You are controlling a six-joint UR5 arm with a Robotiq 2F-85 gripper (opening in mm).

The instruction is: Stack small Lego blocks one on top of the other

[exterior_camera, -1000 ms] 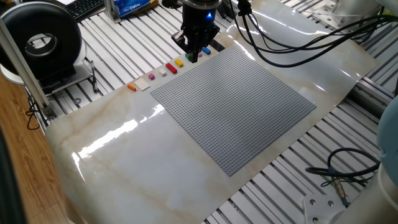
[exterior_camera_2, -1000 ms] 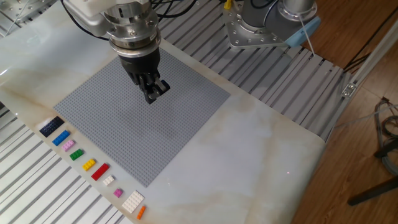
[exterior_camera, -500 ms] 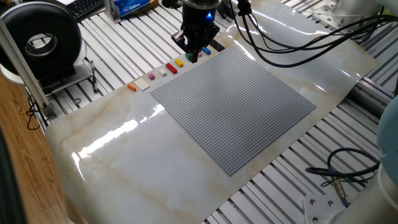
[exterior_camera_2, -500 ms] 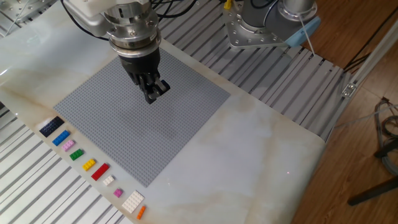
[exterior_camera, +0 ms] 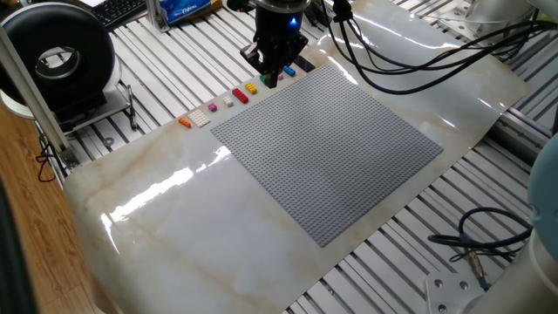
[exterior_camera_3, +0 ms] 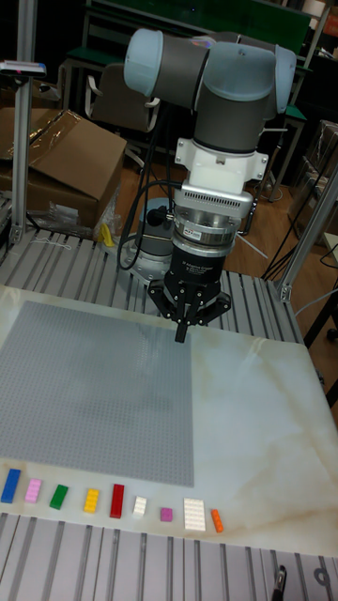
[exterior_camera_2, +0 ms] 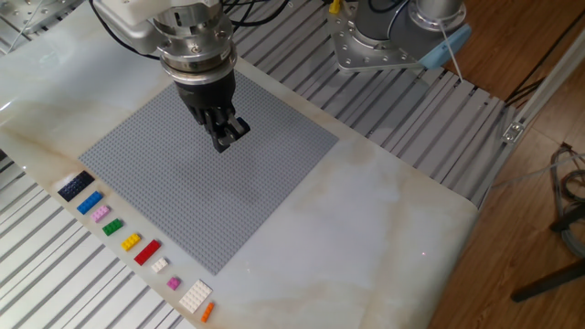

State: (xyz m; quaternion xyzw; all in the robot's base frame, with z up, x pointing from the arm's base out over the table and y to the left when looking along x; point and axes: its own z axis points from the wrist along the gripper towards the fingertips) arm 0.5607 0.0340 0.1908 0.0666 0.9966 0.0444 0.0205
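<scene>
- A robotics lab or workshop, by the look of it.
- Slatted aluminium frame [exterior_camera: 410, 253] under the marble-look worktop [exterior_camera: 174, 218].
- Loose cables [exterior_camera: 410, 44], cardboard box [exterior_camera_3: 66, 169], keyboard [exterior_camera: 118, 10] behind.

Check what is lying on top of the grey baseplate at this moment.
No bricks rest on the grey baseplate; the gripper hangs above it. In that view a patch behind the gripper is hidden.

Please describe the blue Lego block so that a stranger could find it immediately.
Find the large grey baseplate. Along one of its edges, a row of small coloured bricks lies on the marble table. The blue block is second from the black end, between the black block and the pink block.
</scene>
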